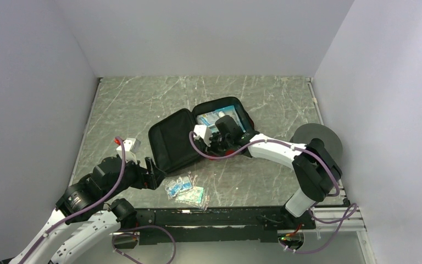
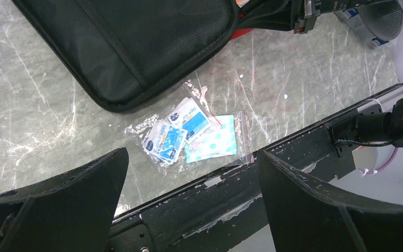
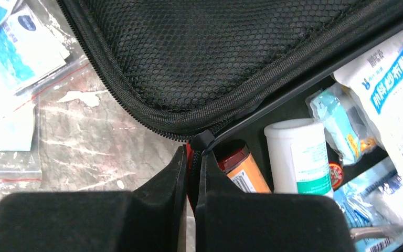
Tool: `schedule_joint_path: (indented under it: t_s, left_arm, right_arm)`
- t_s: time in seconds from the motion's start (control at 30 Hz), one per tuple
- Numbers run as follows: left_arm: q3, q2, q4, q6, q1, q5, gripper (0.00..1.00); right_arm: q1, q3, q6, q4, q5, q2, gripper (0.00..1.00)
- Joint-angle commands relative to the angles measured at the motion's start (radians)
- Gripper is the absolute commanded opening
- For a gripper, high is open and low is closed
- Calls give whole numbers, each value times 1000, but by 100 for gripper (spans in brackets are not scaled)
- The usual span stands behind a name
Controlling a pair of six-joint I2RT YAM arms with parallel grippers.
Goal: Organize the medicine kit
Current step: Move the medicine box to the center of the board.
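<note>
The medicine kit (image 1: 170, 144) lies open in the middle of the table, black mesh lid to the left and filled half (image 1: 222, 116) to the right. My right gripper (image 1: 215, 144) is shut on the kit's red zip rim (image 3: 193, 155) near the hinge. Inside I see an orange bottle (image 3: 246, 176), a white bottle (image 3: 299, 157) and a white packet (image 3: 393, 89). My left gripper (image 1: 155, 177) is open and empty, hovering near the table's front edge (image 2: 192, 157). Clear bags of blue and white sachets (image 2: 189, 136) lie on the table beyond it, outside the kit (image 2: 136, 42).
A grey round disc (image 1: 318, 137) stands at the right behind the right arm. A black rail (image 1: 220, 214) runs along the front edge, close to the sachet bags (image 1: 185, 190). White walls enclose the table on three sides.
</note>
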Motion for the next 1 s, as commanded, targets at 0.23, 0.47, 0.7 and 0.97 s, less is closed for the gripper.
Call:
schedule_joint_path:
  t_s: [0.23,0.47,0.7,0.97]
  left_arm:
    - [5,-1,31,16,2,0,99]
    - [3,-15,33,18,2,9,99]
    - [-1,-2,47,30,3,33,99]
    - [-3,38,52,23,2,28,99]
  right_arm:
    - [-46,71,-293,-153,-18,9,0]
    - [-208,101,-382,-177,-96,-10,0]
    - [-272,156,-417,-241,-128,56,0]
    - [-275,36,-245,-87,-22,-74,34]
